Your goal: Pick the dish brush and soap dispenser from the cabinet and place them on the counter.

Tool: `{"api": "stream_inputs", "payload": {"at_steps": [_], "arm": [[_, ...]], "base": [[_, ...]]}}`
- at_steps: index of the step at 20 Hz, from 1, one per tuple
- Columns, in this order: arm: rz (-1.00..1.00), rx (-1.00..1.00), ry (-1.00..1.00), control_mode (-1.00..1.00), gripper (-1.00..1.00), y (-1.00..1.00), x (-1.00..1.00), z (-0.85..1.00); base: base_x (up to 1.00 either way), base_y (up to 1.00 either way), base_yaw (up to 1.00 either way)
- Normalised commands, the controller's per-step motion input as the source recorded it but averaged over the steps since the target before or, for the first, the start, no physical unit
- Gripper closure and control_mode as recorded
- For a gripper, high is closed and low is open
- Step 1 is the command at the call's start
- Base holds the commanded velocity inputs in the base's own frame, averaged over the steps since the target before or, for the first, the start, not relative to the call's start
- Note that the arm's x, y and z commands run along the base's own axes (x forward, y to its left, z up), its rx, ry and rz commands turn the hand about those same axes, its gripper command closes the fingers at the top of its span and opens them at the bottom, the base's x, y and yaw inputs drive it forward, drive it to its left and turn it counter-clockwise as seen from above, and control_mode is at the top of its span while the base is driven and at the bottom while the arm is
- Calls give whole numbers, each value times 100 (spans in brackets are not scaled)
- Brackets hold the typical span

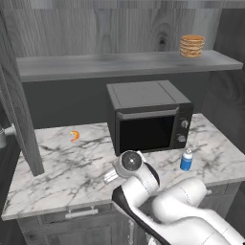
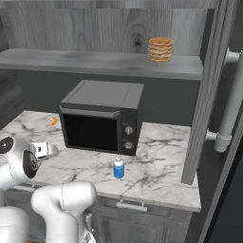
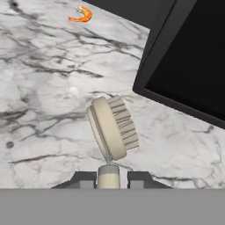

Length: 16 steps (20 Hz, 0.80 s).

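Observation:
The dish brush has a round pale bristled head on a tan stick, and my gripper is shut on that stick. It hangs low over the white marble counter, just left of the microwave's front. In the base views the gripper sits above the counter in front of the microwave. The soap dispenser, a small blue bottle with a white pump, stands upright on the counter before the microwave's right corner. The cabinet's grey inner shelf runs above.
A black microwave stands mid-counter. A small orange curled item lies at the back left. A stack of tan discs sits on the shelf. Open cabinet doors hang at both sides.

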Motion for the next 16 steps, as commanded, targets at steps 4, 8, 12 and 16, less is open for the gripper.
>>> {"api": "stream_inputs", "payload": {"at_steps": [4,8,12,16], "arm": [[0,0,1,-100,100,7,40,-28],[0,0,1,-100,100,10,40,-26],[0,0,0,-100,100,4,41,-36],[0,0,0,-100,100,2,42,-40]], "base": [[0,0,0],[0,0,0],[0,0,0],[0,0,0]]}}
